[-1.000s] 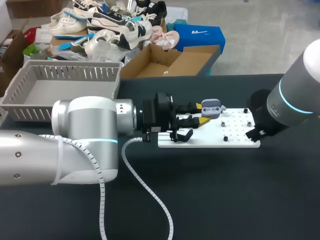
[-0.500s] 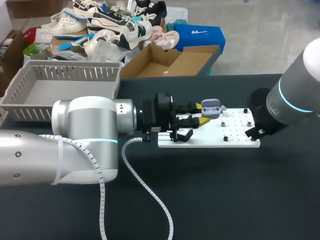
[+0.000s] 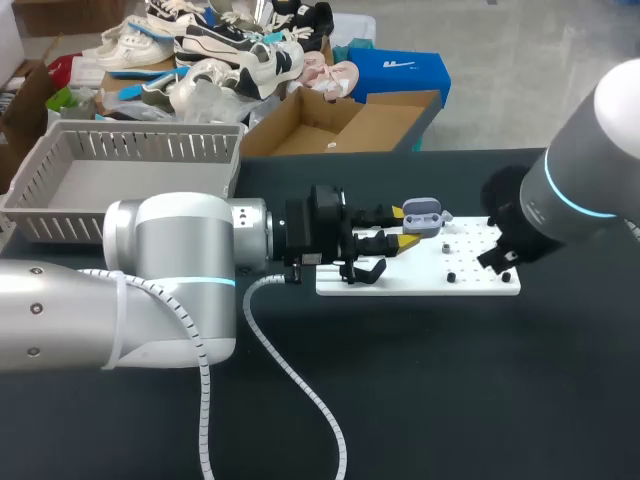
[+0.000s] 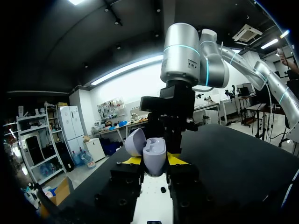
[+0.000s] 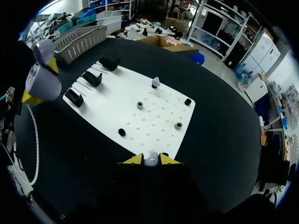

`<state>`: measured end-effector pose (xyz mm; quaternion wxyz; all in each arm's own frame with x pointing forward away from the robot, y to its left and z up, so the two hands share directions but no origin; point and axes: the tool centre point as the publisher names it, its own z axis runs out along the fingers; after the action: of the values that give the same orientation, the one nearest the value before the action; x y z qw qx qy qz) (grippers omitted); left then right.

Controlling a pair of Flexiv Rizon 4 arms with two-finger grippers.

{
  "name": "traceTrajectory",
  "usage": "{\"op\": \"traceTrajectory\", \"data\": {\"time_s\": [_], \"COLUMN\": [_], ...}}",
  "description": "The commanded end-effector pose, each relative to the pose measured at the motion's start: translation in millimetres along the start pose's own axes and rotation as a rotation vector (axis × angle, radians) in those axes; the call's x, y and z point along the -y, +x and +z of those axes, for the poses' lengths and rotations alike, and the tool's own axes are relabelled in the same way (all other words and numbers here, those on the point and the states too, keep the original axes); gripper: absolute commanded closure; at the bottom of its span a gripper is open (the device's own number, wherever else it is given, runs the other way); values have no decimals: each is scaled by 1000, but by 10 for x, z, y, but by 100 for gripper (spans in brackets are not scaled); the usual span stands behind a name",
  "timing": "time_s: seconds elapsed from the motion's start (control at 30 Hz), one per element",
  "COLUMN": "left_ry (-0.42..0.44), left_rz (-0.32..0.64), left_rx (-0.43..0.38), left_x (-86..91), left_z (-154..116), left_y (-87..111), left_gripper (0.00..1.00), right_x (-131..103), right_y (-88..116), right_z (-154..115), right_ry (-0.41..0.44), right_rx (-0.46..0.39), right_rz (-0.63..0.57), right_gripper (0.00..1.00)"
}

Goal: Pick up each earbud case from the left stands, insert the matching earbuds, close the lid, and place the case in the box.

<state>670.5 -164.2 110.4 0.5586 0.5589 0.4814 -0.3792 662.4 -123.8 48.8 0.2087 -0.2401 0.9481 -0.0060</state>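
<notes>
A lavender earbud case (image 3: 422, 214) with its lid open is held over the middle of the white board (image 3: 470, 280), with my left gripper (image 3: 407, 228) shut on it. In the left wrist view the case (image 4: 154, 148) stands upright between the yellow tips of the left gripper (image 4: 154, 163). My right gripper (image 5: 147, 160) is shut on a small lavender earbud (image 5: 150, 161) above the board's near edge (image 5: 154, 140). A second earbud (image 5: 155, 82) sits on a peg farther along the board. In the head view my right arm (image 3: 560, 190) hides its own fingers.
Three black stands (image 5: 92, 78) line the board's left end, and several small black pegs (image 5: 139, 105) dot the rest of it. A grey slatted basket (image 3: 60, 215) sits at the table's back left. My left arm (image 3: 170, 270) lies across the table's left half.
My right arm has shifted a little to the left, toward the held case. The left arm and the case have stayed in place.
</notes>
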Motion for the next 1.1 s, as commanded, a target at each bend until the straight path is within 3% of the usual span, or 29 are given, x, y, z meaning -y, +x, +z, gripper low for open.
{"op": "traceTrajectory", "data": {"time_s": [0.03,0.73,0.97,1.1], "left_ry": [-5,-5,-5,-5], "left_rz": [1,1,1,1], "left_rx": [3,3,3,3], "left_x": [7,7,7,7], "left_z": [2,2,2,2], "left_y": [7,7,7,7], "left_gripper": [100,100,100,100], "right_x": [-44,-44,122,66], "right_y": [48,48,141,228], "right_z": [-92,-92,-225,-381], "right_ry": [-41,-41,-2,44], "right_rx": [20,20,-136,-177], "right_rz": [-10,-10,382,539], "right_gripper": [100,100,100,100]}}
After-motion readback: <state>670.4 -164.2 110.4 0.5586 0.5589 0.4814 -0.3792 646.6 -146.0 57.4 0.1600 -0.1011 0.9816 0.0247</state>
